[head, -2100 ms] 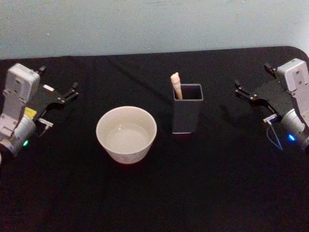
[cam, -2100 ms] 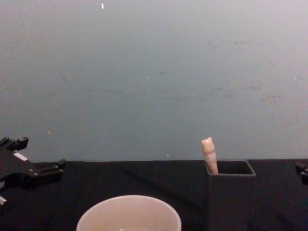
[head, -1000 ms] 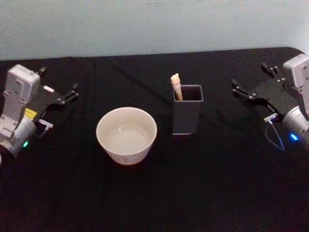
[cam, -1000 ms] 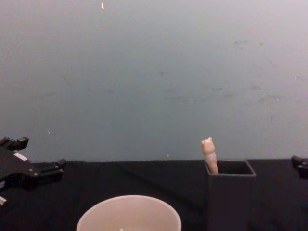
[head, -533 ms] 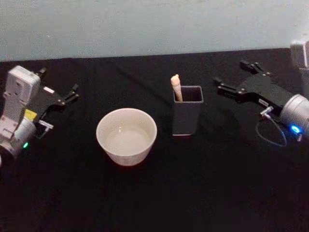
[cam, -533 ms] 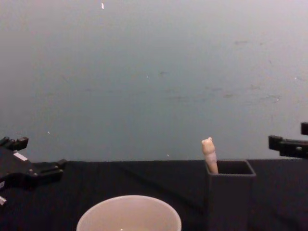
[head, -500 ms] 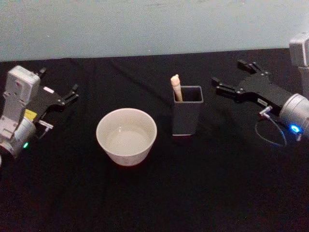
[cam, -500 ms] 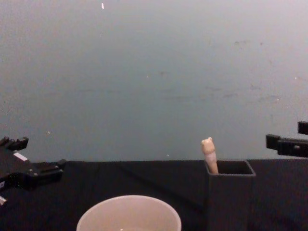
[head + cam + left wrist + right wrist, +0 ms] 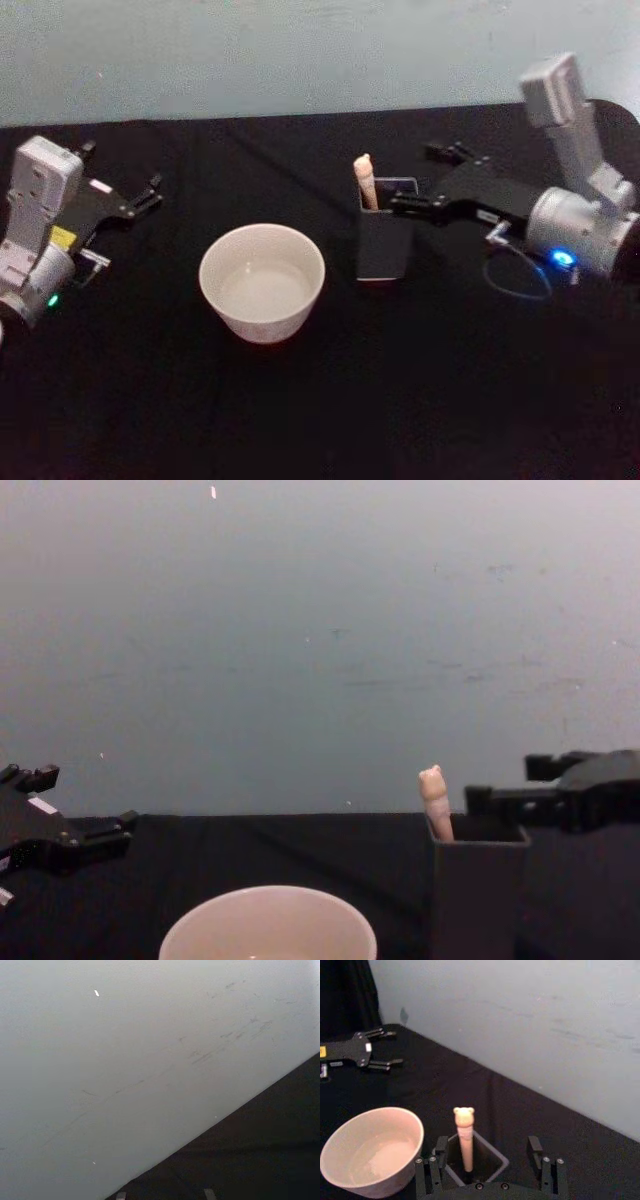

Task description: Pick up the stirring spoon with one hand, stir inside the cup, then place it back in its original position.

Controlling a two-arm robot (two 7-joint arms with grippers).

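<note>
Right gripper moved above holder; stirring spoon standing inside.

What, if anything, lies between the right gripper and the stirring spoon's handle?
Only the open top of the holder: in the head view the open right gripper hovers at its rim, apart from the stirring spoon.

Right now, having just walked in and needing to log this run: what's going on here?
The right gripper, open, is over the dark holder, just short of the stirring spoon, which stands handle-up in the holder, not yet grasped. The cup sits beside the holder, untouched. The left gripper, open, is parked at the left of the table.
</note>
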